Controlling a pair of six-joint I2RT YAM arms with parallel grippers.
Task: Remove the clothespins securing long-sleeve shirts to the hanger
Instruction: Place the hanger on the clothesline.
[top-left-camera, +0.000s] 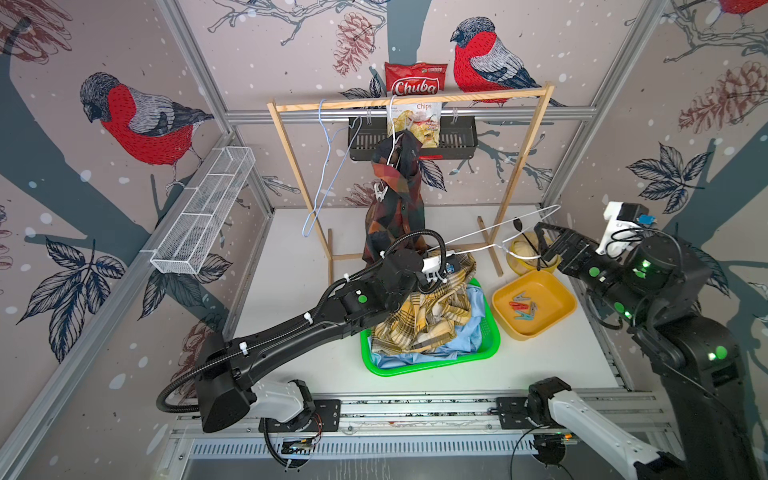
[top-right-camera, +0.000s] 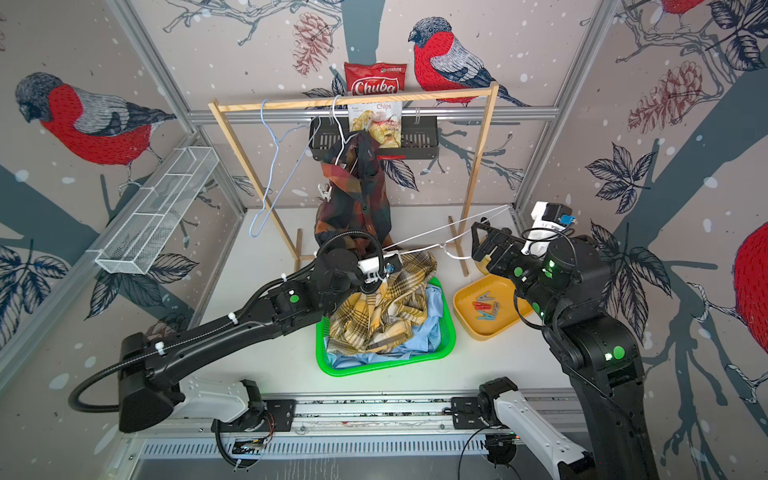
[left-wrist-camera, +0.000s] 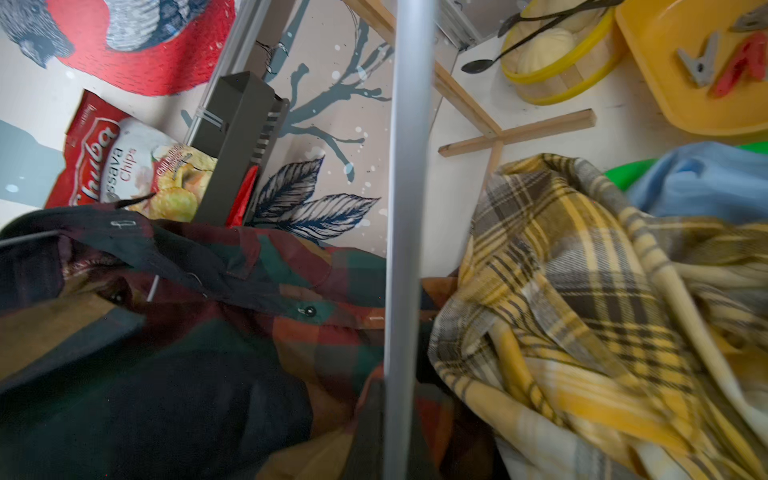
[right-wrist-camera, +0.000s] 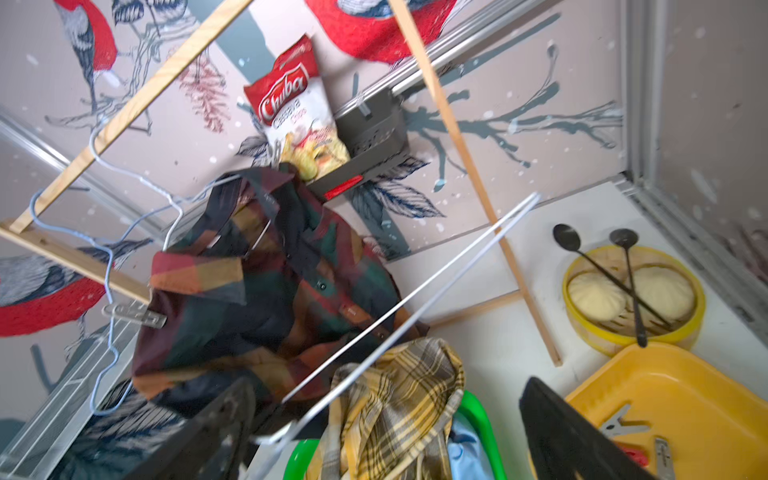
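Observation:
My left gripper is shut on a white wire hanger slanting above the green basket. A yellow plaid shirt lies heaped in the basket over a light blue shirt; its top fold reaches the hanger wire. The dark check shirt hangs on the wooden rail with a whitish clothespin on its shoulder. Several clothespins lie in the yellow tray. My right gripper is open and empty, high above the table.
The wooden rack also carries an empty pale blue hanger. A chips bag and a black basket sit behind it. A steamer of buns with spoons stands beside the tray. A white wire shelf lines the left wall.

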